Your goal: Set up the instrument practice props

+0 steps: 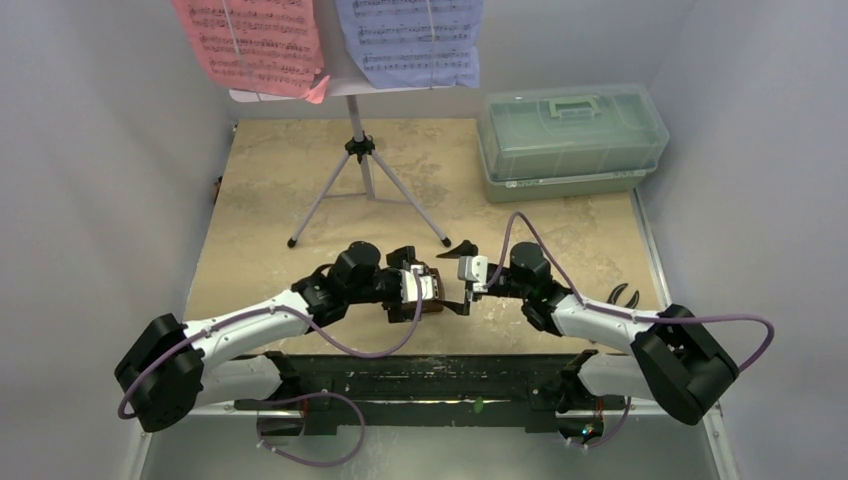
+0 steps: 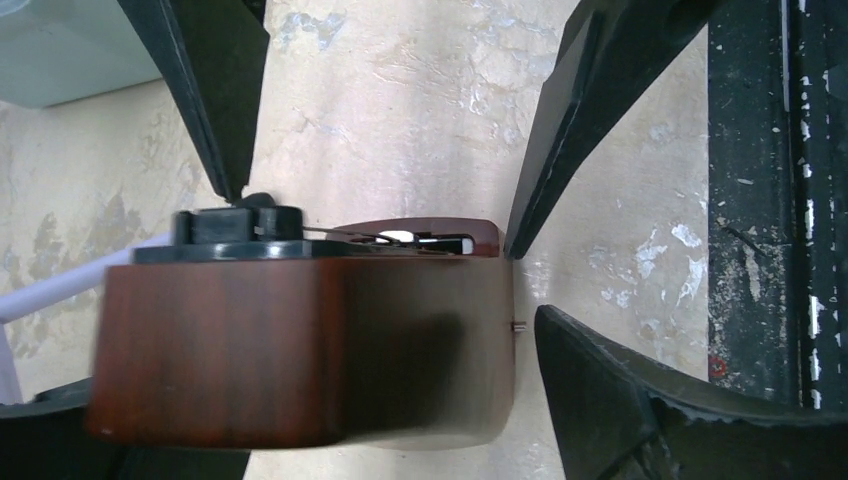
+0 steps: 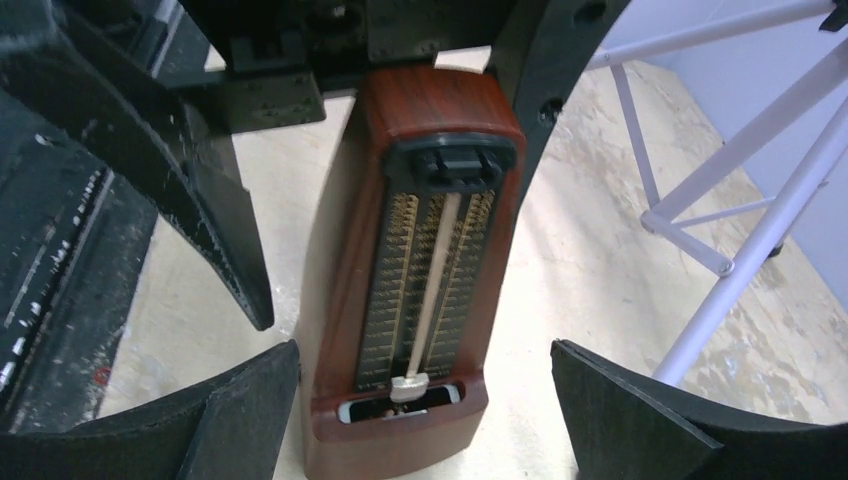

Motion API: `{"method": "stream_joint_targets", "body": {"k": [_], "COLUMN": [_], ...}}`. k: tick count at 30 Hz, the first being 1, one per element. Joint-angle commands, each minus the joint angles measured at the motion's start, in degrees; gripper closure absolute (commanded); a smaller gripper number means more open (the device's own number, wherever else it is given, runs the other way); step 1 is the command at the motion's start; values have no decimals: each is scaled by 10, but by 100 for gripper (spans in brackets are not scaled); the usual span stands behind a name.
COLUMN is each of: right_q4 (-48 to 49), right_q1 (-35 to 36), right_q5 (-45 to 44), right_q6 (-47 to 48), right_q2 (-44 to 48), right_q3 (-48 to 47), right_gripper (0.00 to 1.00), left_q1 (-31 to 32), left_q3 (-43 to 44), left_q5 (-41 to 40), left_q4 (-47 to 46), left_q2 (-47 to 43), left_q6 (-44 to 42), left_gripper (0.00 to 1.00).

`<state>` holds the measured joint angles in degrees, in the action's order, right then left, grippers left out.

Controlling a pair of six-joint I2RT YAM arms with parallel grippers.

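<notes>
Metronome [image 3: 410,280], barely visible from above

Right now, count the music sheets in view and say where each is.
2. The pink sheet hangs on the left of the music stand, the pale-blue sheet on its right. Others behind them could be hidden.

A green lidded box [image 1: 572,140] sits back right; black pliers [image 1: 622,295] lie nearer.
</notes>
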<state>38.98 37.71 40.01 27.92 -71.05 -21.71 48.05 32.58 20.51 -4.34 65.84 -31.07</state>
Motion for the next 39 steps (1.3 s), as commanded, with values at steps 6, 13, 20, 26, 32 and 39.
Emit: {"method": "stream_joint_targets", "body": {"k": [6,13,20,26,32,39], "right_q4": [0,122,-123,-97,-30,-35], "right_q1": [4,5,-2,-52,-142,-142], "right_q5": [-66,-277,-256,-134,125,182], "right_q6": [-129,-444,-486,-511,-581,-580], "right_q2": [104,143,121,144,40,-31], "right_q3": [32,86,-30,-21,-67,-125], "right_gripper": [1,1,1,1,21,54], "left_q1": [4,4,4,4,4,4], "left_q3": [-4,34,98,143,171,159], "left_q5": [-18,-31,-62,-173,-162,-135], "left_q4": [29,107,156,120,108,86], "left_q2": [-73,-164,-226,-205,-133,-105], "left_q6": [2,51,130,279,369,384], "left_gripper": [0,0,1,31,56,68]}}
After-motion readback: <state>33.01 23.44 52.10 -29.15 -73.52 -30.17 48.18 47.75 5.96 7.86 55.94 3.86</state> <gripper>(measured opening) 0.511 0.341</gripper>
